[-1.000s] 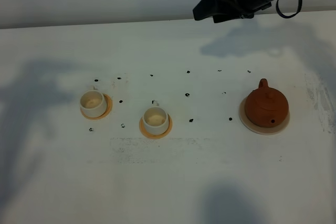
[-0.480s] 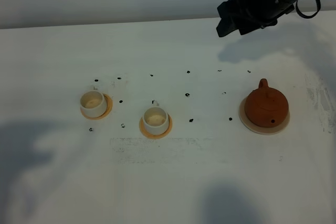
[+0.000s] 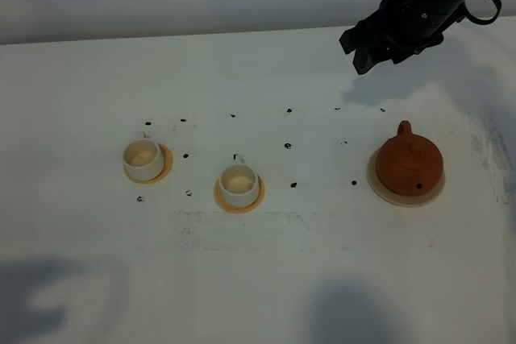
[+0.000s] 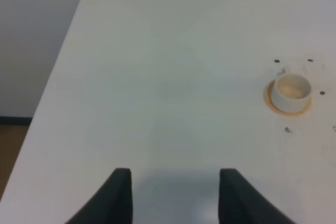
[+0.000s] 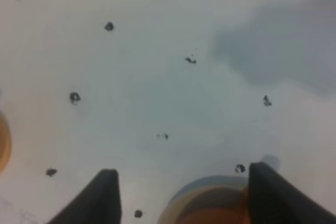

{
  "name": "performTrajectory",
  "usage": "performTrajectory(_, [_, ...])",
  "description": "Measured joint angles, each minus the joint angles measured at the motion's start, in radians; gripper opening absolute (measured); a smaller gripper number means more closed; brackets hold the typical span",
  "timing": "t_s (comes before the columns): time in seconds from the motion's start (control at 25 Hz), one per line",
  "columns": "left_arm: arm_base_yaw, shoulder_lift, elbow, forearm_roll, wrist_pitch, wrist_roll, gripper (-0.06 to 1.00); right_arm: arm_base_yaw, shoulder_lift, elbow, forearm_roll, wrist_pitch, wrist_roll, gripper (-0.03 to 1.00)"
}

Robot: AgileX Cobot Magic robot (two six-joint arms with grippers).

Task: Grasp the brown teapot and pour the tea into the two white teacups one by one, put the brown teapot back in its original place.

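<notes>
Swinging rightward and lower than a second ago, the right gripper hovers, jaws spread, behind the small reddish-brown clay teapot on its pale beige round disc. One white cylindrical teacup and its twin show no tea; grasping, pouring and returning remain.

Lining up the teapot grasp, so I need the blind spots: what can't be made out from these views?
1. Fill level: brown teapot is lidded, exterior high view.
2. Teapot handle, right wrist view: pot blurred, cut off by the frame edge near the right gripper.
3. Left gripper: outside the exterior high view; left wrist view shows only its fingertips.
</notes>
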Motion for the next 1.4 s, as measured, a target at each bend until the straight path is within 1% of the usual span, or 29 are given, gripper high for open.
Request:
performTrajectory(0.28, [0.0,-0.109,0.182,-0.089,0.004,-0.001,0.38,0.008,0.0,0.0,-0.05,-0.011,0.007,0.53])
performTrajectory(0.4, [0.0,-0.158,0.246,-0.122,-0.008,-0.001,0.38,0.008,0.0,0.0,-0.064,-0.057,0.007,0.53])
performTrajectory(0.6, [0.0,-0.234,0.304,-0.134,-0.013,-0.003,0.38,0.008,0.005,0.0,-0.065,-0.142,0.007,0.53])
performTrajectory(1.04, [0.0,-0.265,0.353,-0.122,0.018,-0.003,0.38,0.008,0.067,0.0,-0.066,-0.18,0.005,0.53])
performTrajectory(1.4, [0.0,-0.265,0.353,-0.121,0.018,-0.003,0.38,0.008,0.072,0.0,-0.066,-0.296,0.004,0.53])
